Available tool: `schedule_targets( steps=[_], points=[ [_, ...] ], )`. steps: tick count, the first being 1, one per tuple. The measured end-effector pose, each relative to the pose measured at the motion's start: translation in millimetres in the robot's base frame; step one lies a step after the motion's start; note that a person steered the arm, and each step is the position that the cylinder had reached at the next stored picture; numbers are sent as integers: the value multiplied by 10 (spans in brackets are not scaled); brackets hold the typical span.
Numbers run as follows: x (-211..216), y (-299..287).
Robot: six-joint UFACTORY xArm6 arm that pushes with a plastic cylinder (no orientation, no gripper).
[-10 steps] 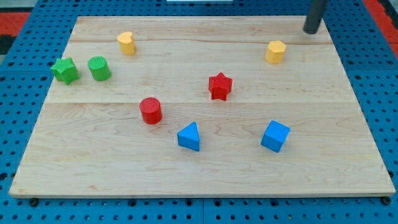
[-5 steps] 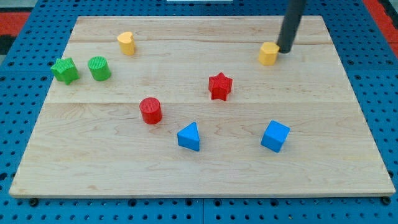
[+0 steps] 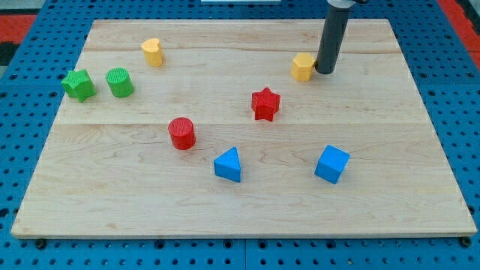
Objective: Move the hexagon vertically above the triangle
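Observation:
The yellow hexagon (image 3: pixel 303 66) lies near the view's top right of the wooden board (image 3: pixel 240 202). My tip (image 3: pixel 325 70) touches its right side. The blue triangle (image 3: pixel 228 164) lies lower, left of centre, far below and left of the hexagon. The dark rod rises from the tip to the view's top edge.
A red star (image 3: pixel 265 103) lies between the hexagon and the triangle. A red cylinder (image 3: pixel 181 133) is left of it. A blue cube (image 3: pixel 331 163) sits at lower right. A yellow block (image 3: pixel 152 52), a green cylinder (image 3: pixel 119 82) and a green star (image 3: pixel 78 85) lie at upper left.
My tip moved across from the board's top right edge, met the yellow hexagon's right side and pushed it leftward. The other blocks have not moved.

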State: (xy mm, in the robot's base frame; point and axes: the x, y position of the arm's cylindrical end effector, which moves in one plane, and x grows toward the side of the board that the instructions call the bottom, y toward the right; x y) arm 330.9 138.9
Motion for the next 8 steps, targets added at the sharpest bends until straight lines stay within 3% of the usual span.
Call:
schedule_targets(
  steps=[3, 6, 7, 8],
  points=[
    [-19, -1226],
    [-147, -1110],
    [85, -1251],
    [30, -1462]
  ],
)
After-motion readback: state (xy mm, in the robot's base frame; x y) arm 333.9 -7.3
